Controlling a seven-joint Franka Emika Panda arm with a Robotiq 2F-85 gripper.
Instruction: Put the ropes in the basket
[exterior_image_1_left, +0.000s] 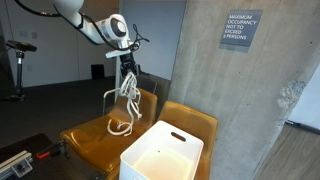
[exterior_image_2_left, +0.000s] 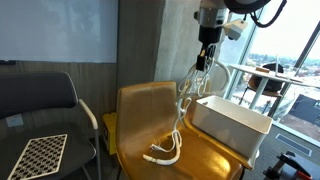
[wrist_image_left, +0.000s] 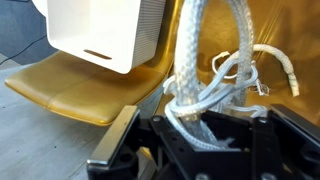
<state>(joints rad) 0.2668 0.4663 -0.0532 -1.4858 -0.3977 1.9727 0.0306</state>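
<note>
My gripper (exterior_image_1_left: 127, 68) (exterior_image_2_left: 205, 62) is shut on the cream ropes (exterior_image_1_left: 127, 95) and holds them up above the mustard chair seat. The rope loops hang down from the jaws; the lower end still rests on the seat in both exterior views (exterior_image_2_left: 165, 150). In the wrist view the rope strands (wrist_image_left: 205, 70) run out from between my fingers (wrist_image_left: 195, 130). The white basket (exterior_image_1_left: 160, 155) (exterior_image_2_left: 230, 120) stands on the neighbouring chair, beside the hanging rope; it also shows in the wrist view (wrist_image_left: 100, 35).
Two mustard-brown chairs (exterior_image_1_left: 95, 140) (exterior_image_2_left: 150, 110) stand side by side against a concrete pillar (exterior_image_1_left: 220, 80). A black chair (exterior_image_2_left: 35, 100) with a checkerboard sheet (exterior_image_2_left: 35, 155) stands beside them. Tall windows and a round table (exterior_image_2_left: 270, 75) are behind.
</note>
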